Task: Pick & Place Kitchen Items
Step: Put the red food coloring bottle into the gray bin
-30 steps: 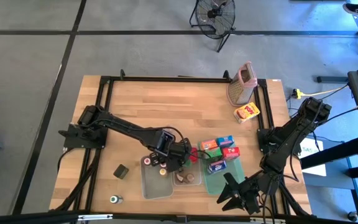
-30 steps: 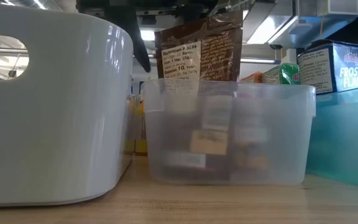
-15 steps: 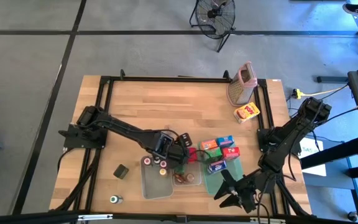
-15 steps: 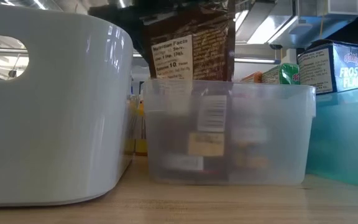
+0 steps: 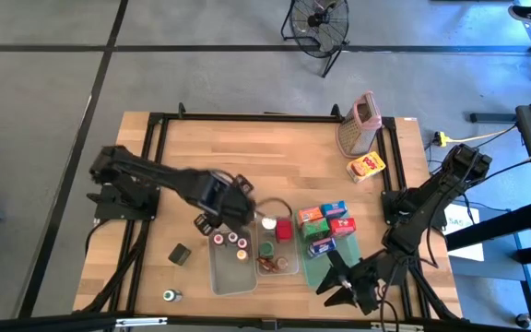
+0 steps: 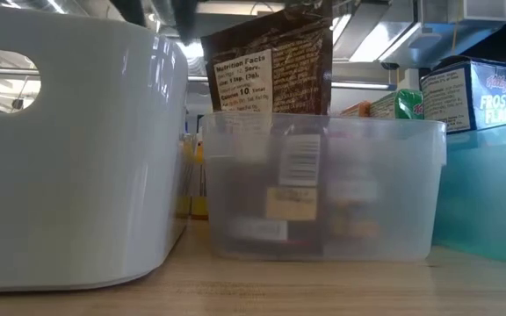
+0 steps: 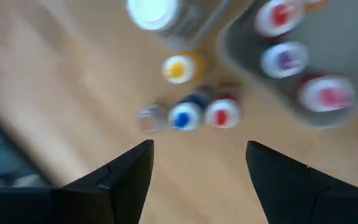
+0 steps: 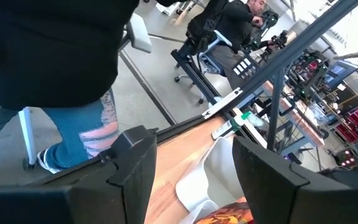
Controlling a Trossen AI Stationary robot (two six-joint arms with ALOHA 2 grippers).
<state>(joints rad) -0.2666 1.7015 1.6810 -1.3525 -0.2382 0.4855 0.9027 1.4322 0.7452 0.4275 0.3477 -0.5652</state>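
Now the left claw (image 5: 221,205) is hanging open and empty, just beside the clear tub (image 5: 231,277) with the little jars (image 5: 230,243). The brown bag (image 6: 271,66) is sitting tall in the small tub (image 6: 321,189); it could tip out if bumped. Near the small tub, the right claw (image 5: 344,286) is waiting open. A blue box (image 6: 480,95) is showing "FROSTED FLAKES".
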